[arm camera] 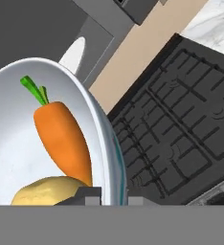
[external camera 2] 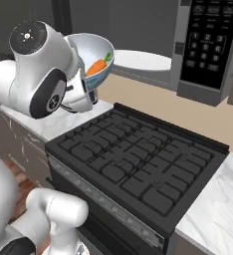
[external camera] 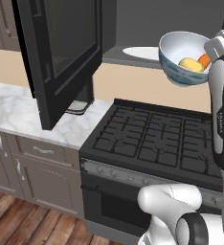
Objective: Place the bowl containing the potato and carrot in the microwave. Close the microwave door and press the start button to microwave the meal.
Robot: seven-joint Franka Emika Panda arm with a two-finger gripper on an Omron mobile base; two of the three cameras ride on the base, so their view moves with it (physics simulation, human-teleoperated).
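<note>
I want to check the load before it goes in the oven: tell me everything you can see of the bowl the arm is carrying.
The bowl is round, white and glossy, pale inside, with a blue pattern on its outer wall. It is held in the air above the stove, tilted, in front of the open microwave. The gripper is shut on its rim, one finger inside and one outside. Inside lie the carrot and the potato, touching each other.

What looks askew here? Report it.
The bowl, held by its rim in the end effector above the stove, is tilted. The potato and carrot lie against its lower side.
</note>
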